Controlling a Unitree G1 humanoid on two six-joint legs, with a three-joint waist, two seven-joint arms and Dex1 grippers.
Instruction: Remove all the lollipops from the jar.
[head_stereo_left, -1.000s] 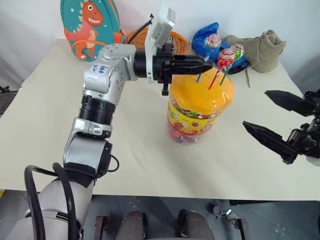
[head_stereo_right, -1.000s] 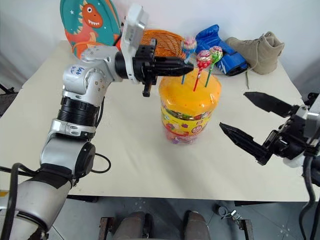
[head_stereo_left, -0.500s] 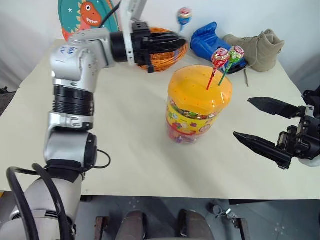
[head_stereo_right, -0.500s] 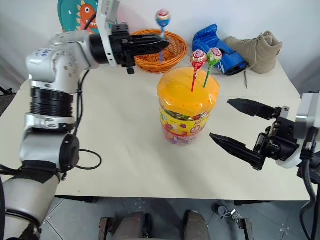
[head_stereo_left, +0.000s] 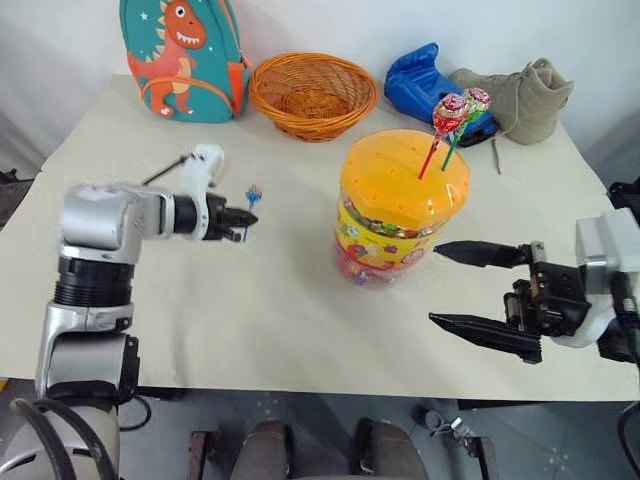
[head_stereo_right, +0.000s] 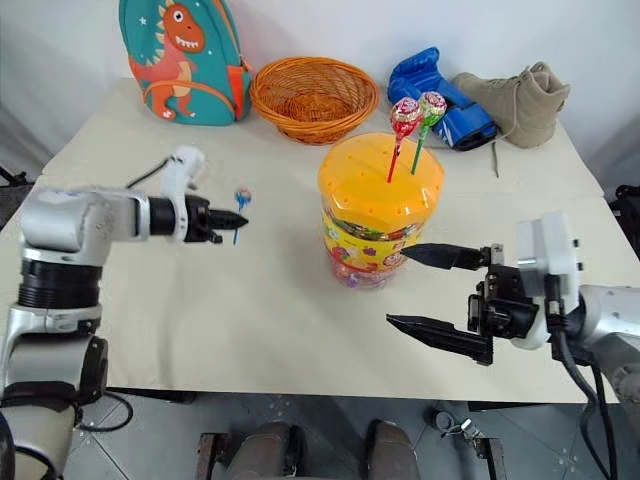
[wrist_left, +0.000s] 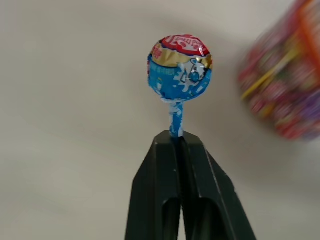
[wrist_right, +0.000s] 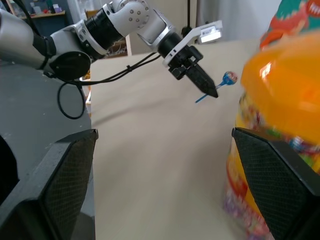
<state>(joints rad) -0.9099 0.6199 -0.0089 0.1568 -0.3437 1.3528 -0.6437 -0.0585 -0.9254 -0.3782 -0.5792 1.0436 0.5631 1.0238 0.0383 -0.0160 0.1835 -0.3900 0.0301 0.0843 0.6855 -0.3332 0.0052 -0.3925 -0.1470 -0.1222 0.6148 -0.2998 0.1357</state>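
Observation:
The jar (head_stereo_left: 398, 215), a clear tub with a domed orange lid, stands mid-table. Two lollipops (head_stereo_left: 450, 108) on a red and a green stick rise from holes in its lid. A third lollipop (wrist_left: 180, 67), wrapped in blue and red, sits on a blue stick pinched by my left gripper (head_stereo_left: 247, 217), which is shut on it low over the table, left of the jar. The same lollipop (wrist_right: 229, 78) appears in the right wrist view. To the right of the jar, near the front edge, my right gripper (head_stereo_left: 435, 283) stands wide open and holds nothing, its fingers pointing at the jar.
Along the back of the table stand a dinosaur backpack (head_stereo_left: 180, 55), a woven orange basket (head_stereo_left: 312, 92), a blue glove (head_stereo_left: 420, 82) and a tan boot (head_stereo_left: 522, 95). The table (head_stereo_left: 280, 310) is bare cream between the jar and the front edge.
My left gripper pulled the blue-stick lollipop off the jar lid, lifted it, then swung left and down toward the table. The right gripper sank a little and turned toward the jar.

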